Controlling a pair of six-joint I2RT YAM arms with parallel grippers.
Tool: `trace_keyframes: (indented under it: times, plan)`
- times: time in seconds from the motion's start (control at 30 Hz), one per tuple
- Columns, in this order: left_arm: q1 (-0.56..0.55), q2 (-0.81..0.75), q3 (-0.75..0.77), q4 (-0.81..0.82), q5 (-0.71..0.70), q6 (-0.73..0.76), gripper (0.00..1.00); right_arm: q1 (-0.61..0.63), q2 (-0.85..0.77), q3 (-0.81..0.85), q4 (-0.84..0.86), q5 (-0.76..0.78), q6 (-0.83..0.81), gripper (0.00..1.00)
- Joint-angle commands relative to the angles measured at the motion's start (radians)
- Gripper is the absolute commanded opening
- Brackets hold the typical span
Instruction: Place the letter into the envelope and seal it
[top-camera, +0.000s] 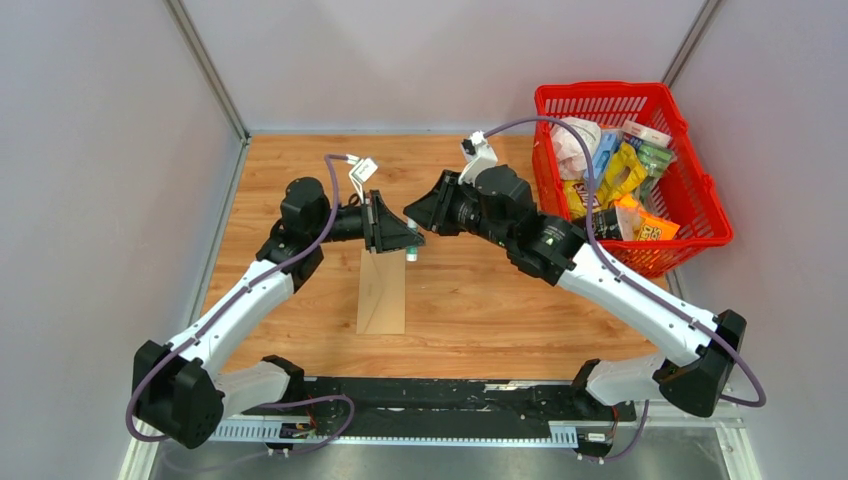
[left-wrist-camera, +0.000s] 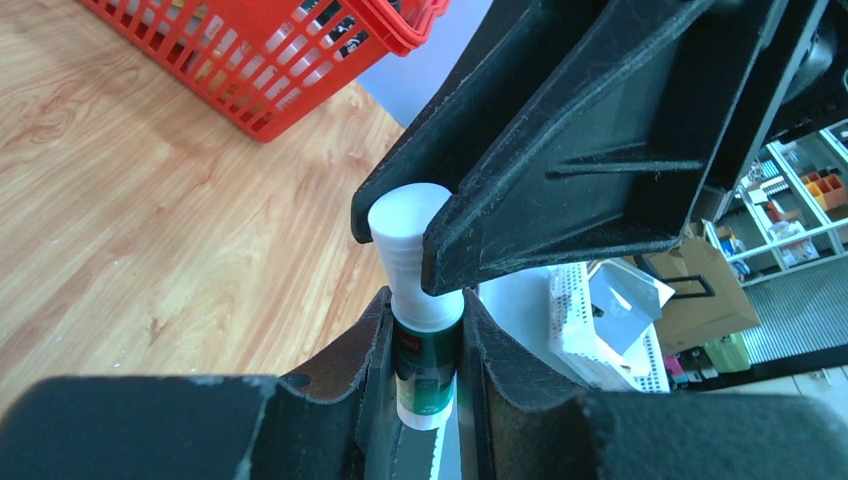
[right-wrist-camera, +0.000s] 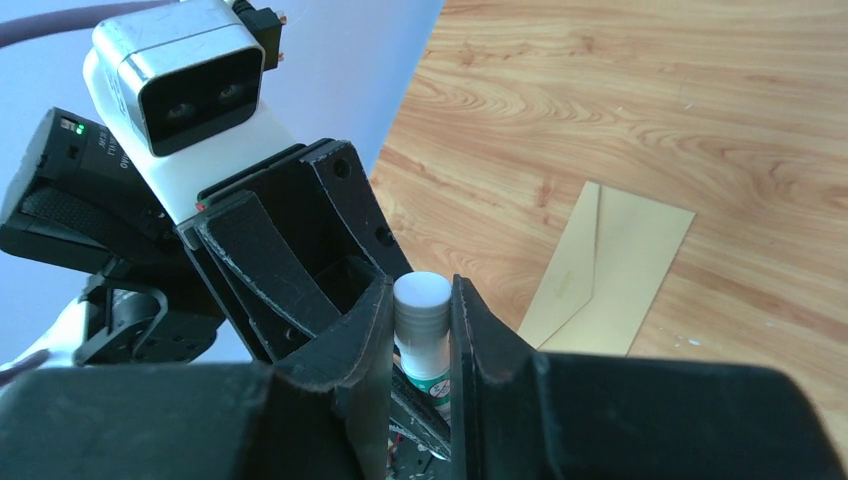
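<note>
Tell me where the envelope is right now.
In the top view the envelope lies flat on the wooden table, left of centre, just nearward of the left gripper and far from the red basket at right.

Stretched forward and inward from the two bases with left arm and right arm, elbows bent, forearms angled toward each other. Met tip to tip with both claws, midway between the arms. Clamped with left claw on green body of glue stick, fingers pressed on either side, jaws narrow. Pinched with right claw on white cap of same stick, from the opposite end. Crowded close, claw against claw.
</note>
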Motion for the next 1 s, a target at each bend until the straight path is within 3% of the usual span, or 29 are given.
trace_keyframes:
  times: [0.0,0.47,0.97]
  plan:
    - [0.004,0.020,0.069,-0.005,-0.028,-0.009,0.00,0.060,-0.005,0.067,-0.022,0.062,-0.072,0.08]
    - [0.025,0.026,0.076,-0.014,-0.044,-0.061,0.00,0.102,0.015,0.098,-0.039,0.085,-0.143,0.10]
    - [0.051,0.017,0.085,0.101,-0.096,-0.150,0.00,0.175,0.041,0.116,-0.055,0.177,-0.247,0.13]
